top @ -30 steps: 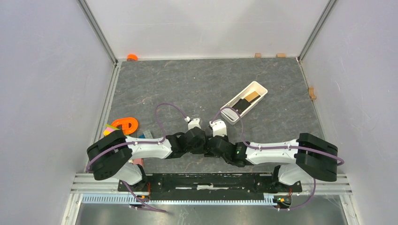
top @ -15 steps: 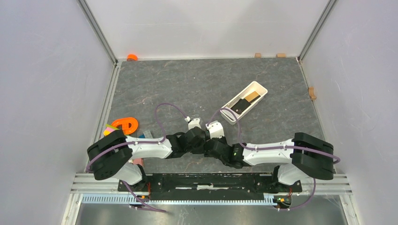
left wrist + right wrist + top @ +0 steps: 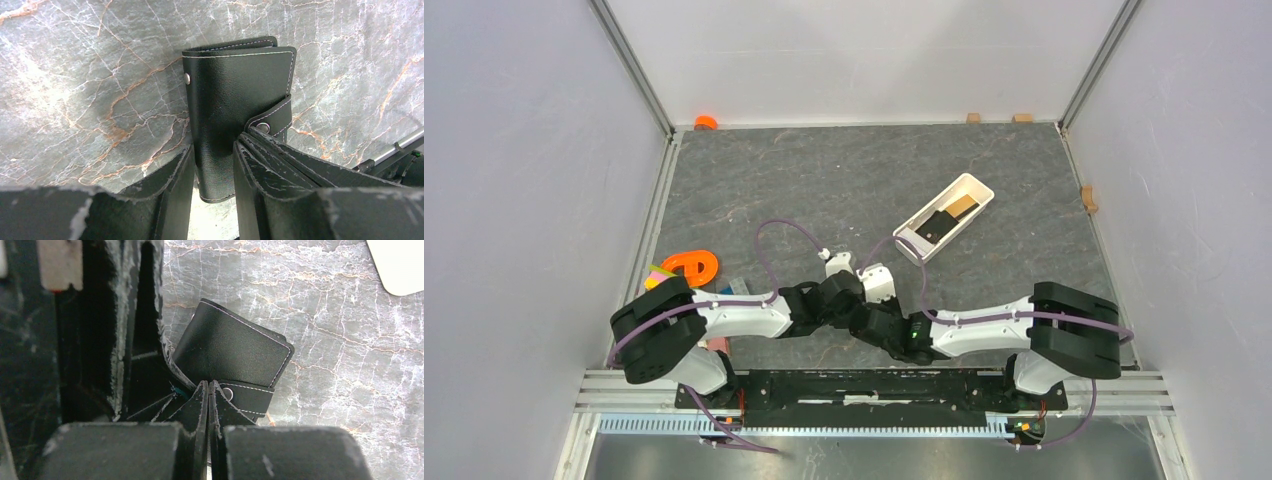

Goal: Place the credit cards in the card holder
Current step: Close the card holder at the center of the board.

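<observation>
The black card holder [image 3: 235, 95] stands folded on the stone table, its snap tab [image 3: 272, 117] wrapped round its side. My left gripper [image 3: 214, 155] is part open on its lower edge. My right gripper [image 3: 208, 386] is shut, its tips pressed against the snap tab [image 3: 247, 394] of the card holder [image 3: 230, 347]. In the top view both grippers meet at the near middle, left [image 3: 842, 298] and right [image 3: 871, 312], and hide the holder. A black card [image 3: 932, 228] and a tan card [image 3: 963, 206] lie in the white tray [image 3: 977, 184].
The white tray's corner shows in the right wrist view [image 3: 400, 265]. An orange ring [image 3: 690, 265] and small coloured pieces [image 3: 660, 272] lie at the left edge by the left arm. Small blocks sit along the back wall [image 3: 973, 117] and right wall [image 3: 1088, 198].
My right arm has shifted slightly left and nearer, its gripper staying close against the left gripper. The left arm has held still.
</observation>
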`<state>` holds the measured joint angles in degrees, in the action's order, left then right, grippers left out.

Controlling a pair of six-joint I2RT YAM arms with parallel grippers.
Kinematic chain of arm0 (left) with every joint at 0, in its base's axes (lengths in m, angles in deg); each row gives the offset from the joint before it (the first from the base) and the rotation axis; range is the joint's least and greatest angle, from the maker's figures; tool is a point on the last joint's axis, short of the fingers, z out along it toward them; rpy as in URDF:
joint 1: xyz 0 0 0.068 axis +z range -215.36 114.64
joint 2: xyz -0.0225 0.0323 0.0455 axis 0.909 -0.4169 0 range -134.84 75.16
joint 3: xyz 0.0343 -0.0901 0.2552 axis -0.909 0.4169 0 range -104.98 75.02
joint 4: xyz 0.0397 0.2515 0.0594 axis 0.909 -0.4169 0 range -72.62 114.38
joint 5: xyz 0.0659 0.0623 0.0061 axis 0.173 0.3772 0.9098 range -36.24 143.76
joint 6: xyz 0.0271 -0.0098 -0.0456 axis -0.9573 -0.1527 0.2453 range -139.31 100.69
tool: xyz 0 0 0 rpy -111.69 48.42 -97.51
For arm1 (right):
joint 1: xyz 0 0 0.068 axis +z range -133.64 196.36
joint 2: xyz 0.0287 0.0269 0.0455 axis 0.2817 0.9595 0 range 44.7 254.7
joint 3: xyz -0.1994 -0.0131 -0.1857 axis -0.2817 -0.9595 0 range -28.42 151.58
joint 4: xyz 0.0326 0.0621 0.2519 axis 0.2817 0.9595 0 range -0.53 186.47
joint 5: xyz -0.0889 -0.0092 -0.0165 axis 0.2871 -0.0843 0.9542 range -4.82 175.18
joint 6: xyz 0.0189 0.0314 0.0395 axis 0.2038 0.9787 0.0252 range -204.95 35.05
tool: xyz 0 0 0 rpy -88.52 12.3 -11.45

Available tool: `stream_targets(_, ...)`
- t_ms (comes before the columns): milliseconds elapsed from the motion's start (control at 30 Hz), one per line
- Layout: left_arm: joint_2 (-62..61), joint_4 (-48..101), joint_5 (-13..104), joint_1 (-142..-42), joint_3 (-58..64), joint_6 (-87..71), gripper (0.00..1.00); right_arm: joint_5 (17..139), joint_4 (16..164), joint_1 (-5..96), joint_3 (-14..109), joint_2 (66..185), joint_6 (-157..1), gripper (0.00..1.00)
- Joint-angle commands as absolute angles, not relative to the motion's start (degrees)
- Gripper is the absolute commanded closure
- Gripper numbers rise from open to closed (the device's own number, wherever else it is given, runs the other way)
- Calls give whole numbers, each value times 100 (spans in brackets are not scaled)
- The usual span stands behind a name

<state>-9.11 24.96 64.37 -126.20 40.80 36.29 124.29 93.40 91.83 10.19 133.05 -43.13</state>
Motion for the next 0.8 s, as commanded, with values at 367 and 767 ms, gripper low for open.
stream_targets(367, -1201, 1524, 6607, -12661, 4356, 3624, 58, 11016, 8073, 8814, -838, 12661, -3795, 100)
stream_targets(767, -1235, 1379, 6625, -12660, 4286, 3676, 57, 9881, 5985, 7828, -2526, 12413, -3071, 100)
